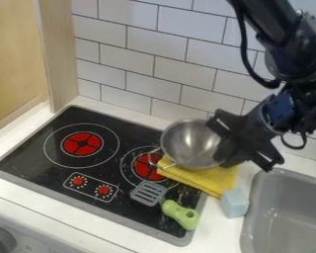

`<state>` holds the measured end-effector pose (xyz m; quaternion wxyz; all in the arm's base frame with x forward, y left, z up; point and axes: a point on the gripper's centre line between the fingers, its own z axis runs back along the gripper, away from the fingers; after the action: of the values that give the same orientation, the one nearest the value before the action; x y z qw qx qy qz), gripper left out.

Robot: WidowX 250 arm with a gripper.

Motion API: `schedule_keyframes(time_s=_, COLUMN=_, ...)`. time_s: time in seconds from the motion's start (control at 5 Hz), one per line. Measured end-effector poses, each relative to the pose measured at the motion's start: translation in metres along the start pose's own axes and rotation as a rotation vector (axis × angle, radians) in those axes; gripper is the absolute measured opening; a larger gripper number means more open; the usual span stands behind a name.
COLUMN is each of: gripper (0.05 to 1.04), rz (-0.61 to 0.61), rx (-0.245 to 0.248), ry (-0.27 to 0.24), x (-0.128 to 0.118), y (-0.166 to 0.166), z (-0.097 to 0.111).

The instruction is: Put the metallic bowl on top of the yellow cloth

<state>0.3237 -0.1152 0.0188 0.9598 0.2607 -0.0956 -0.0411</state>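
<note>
Camera view: the stovetop adjoins a tiled wall.

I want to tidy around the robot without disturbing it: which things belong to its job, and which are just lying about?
For the job:
metallic bowl, over the cloth
yellow cloth
gripper, at the bowl's side

Just lying about:
green-handled spatula, on the stove
pale blue block, beside the cloth

White rectangular tiles with thin dark joints cover the wall behind the white tabletop. At left stands a pale wooden panel (a light, honeyed sort of wood). A black stovetop and a gray sink are set in, side by side.
</note>
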Motion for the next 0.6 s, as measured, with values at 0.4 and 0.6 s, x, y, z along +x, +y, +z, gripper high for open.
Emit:
schedule_keyframes(time_s=0.4, gripper=0.499, rz=0.0, rx=-0.001, ry=0.019, x=-0.0031, y=-0.0001, z=0.0)
schedule_keyframes(time_s=0.6, gripper=0.811, rz=0.006, rx=0.0, ry=0.016, x=-0.0026, y=0.0, z=0.0)
